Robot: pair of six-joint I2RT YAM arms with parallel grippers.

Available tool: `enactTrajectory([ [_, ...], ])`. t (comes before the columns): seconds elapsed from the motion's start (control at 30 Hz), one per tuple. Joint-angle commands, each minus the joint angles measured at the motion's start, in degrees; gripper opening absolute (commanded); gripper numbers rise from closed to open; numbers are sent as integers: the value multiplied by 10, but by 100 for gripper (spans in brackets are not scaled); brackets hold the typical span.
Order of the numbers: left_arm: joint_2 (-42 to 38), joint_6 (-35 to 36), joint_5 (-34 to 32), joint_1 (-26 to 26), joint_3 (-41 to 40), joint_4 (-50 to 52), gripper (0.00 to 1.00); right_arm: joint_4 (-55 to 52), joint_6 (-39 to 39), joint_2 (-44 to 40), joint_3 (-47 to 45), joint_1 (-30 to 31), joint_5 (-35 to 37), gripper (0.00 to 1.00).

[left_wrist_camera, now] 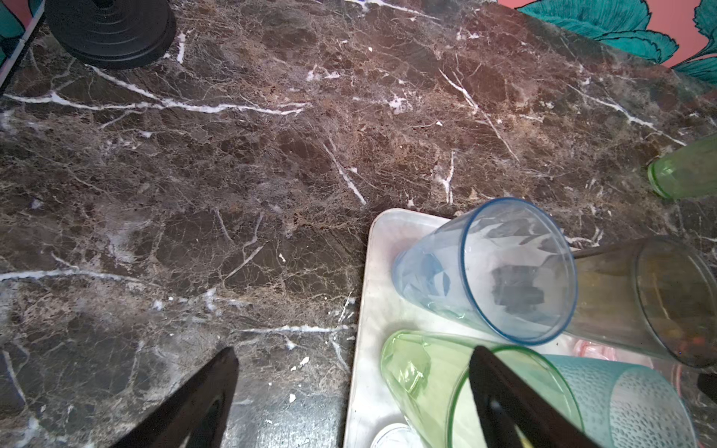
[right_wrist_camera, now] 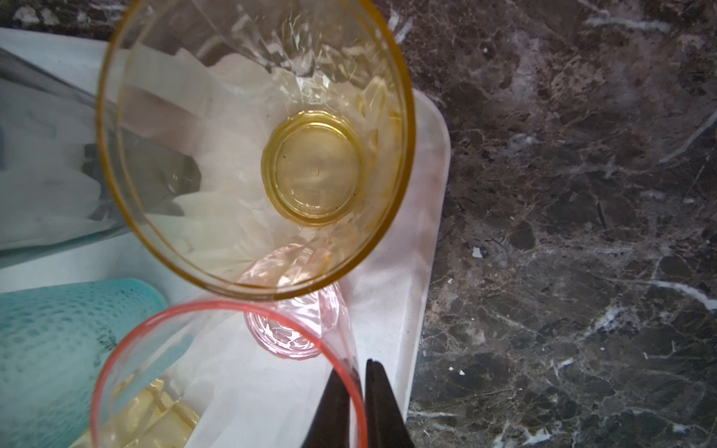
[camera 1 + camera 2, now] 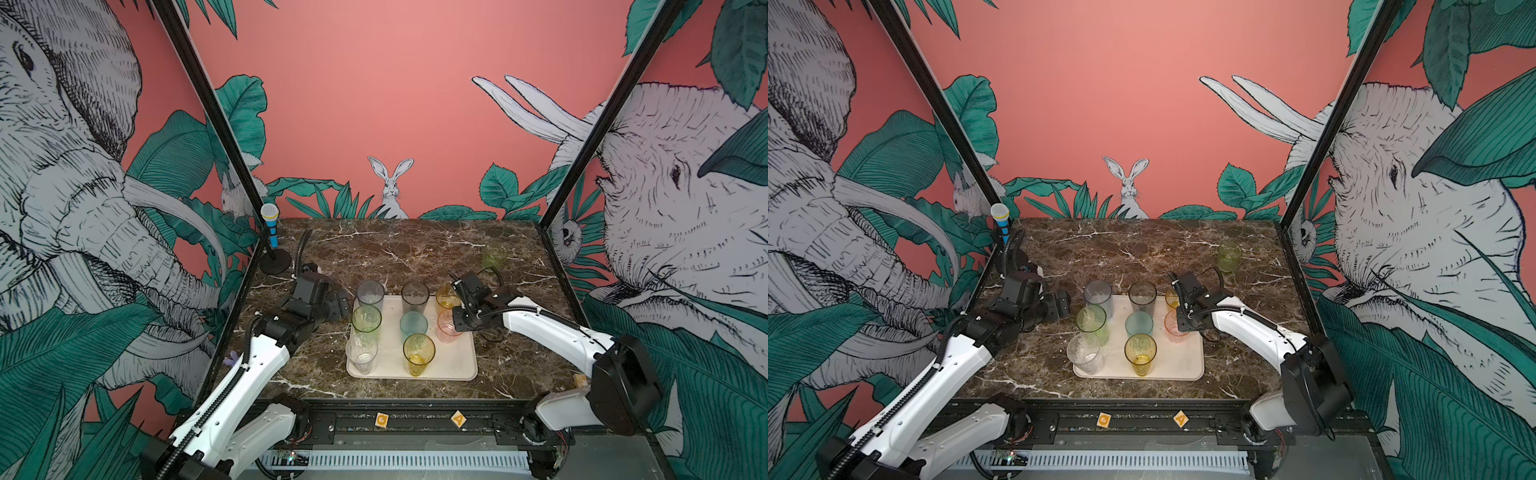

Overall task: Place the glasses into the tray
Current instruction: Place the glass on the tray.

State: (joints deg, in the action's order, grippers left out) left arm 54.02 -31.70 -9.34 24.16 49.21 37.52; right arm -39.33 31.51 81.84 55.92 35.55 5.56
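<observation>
Two small orange blocks (image 3: 381, 419) sit on the front rail in both top views. Behind them the tray (image 3: 453, 361) lies on the marble table (image 3: 395, 249) with eight glasses standing in it. A grey glass (image 3: 370, 293), brown glass (image 3: 414, 296) and amber glass (image 3: 444, 297) line the far edge. The tall green glass (image 3: 366, 319), teal glass (image 3: 413, 324) and pink glass (image 3: 446, 332) fill the middle. The clear glass (image 3: 361, 353) and yellow glass (image 3: 419, 353) stand nearest. A ninth, the short green glass (image 3: 494, 256), stands alone on the table, well apart toward the far right corner. One toy microphone (image 3: 270, 226) stands at the far left.

The left gripper (image 1: 354, 349) has its jaws spread wide and holds nothing, just beside the tray's far left corner. The right gripper (image 2: 354, 368) is pinched narrowly on the pink glass's wall, one finger inside the rim and one outside. Only the right wrist view shows this; in both top views the arm hides it.
</observation>
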Motion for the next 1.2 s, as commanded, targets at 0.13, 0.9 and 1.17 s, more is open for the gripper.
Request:
enactTrajectory([
  [0.13,-14,2,-9,-4,-3,16,94,-13,0,8,12,-2,7,23],
  [0.9,-13,8,-17,-4,14,23,94,-116,-30,-44,134,-3,30,37],
  [1.17,-13,10,-22,-4,18,26,94,-134,-62,-59,189,-25,43,39],
])
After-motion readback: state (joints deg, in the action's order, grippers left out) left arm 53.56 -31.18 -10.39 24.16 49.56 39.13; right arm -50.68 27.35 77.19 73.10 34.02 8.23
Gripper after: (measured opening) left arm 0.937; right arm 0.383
